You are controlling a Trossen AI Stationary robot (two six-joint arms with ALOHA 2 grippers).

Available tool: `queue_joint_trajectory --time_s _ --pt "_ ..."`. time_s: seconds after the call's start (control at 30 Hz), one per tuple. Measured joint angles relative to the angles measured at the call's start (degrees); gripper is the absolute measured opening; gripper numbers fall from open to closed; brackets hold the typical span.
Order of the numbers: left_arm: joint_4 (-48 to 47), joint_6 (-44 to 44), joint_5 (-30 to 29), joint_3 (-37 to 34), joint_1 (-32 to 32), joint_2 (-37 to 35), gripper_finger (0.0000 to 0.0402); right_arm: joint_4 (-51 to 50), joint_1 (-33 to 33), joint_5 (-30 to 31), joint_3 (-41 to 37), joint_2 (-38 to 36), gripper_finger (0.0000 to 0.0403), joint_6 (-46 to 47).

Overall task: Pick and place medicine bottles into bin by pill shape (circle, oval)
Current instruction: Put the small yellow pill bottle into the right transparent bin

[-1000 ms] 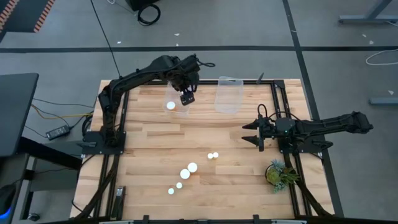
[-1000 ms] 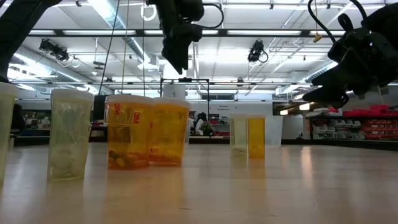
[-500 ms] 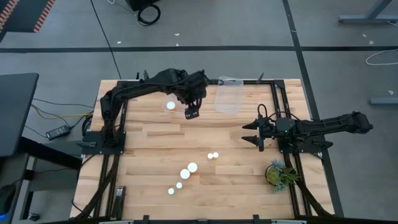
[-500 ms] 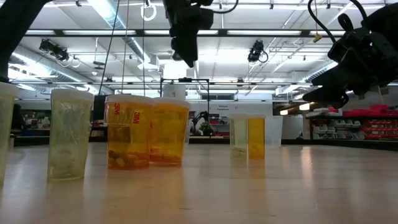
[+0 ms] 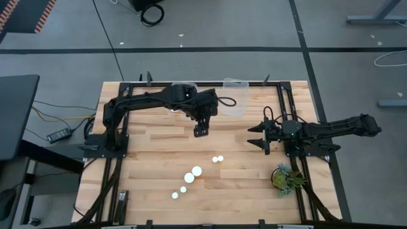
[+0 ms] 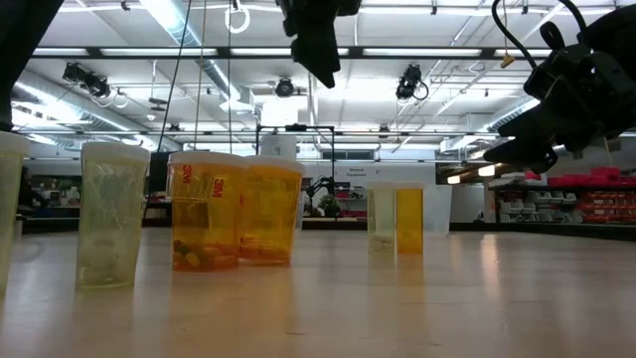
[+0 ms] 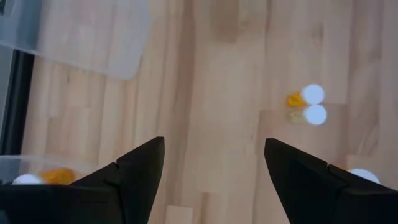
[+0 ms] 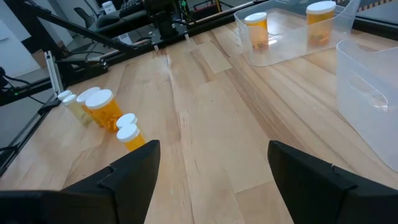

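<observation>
Six medicine bottles [image 5: 191,175] loose in a diagonal scatter on near worktop [image 5: 152,184], awaiting sort by pill shape. Mid-worktop, left gripper [image 5: 200,131] hovers w/ jaws spread, empty, prob. lining up next pick. Right gripper [image 5: 257,137] parked at right edge, jaws spread. Far side: two clear bins [image 5: 234,97], two bottles in one per right wrist view.

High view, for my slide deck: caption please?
Left gripper open above the table; six white-capped medicine bottles remain; right gripper waits.
</observation>
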Motion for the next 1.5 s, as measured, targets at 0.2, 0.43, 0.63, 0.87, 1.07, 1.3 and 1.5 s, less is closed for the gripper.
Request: queue_joint_trajectory --time_s 0.2,0.43,0.63,0.87,1.07,1.3,1.5 --pt "0.8 -1.1 0.0 0.0 -2.1 0.0 0.0286 0.0 0.0 0.0 0.0 0.0 0.0305 0.0" --pt "3.0 -3.7 -0.2 0.0 -4.5 1.1 0.0286 0.0 0.0 0.0 0.0 0.0 0.0305 0.0" --pt "4.2 -3.9 -0.5 0.0 -5.8 4.0 0.0286 -0.1 0.0 0.0 0.0 0.0 0.0305 0.0" --pt "3.9 -3.8 -0.5 0.0 -5.9 6.3 0.0286 -0.1 0.0 0.0 0.0 0.2 0.0305 0.0" --pt "4.9 -3.9 -0.5 0.0 -6.2 7.5 0.0286 -0.1 0.0 0.0 0.0 0.2 0.0305 0.0" --pt "3.6 -1.6 -0.4 0.0 -7.8 8.4 0.0286 -0.1 0.0 0.0 0.0 0.2 0.0305 0.0" --pt "3.8 0.8 0.6 0.0 -9.6 9.3 0.0286 -0.1 0.0 0.0 0.0 0.2 0.0305 0.0"
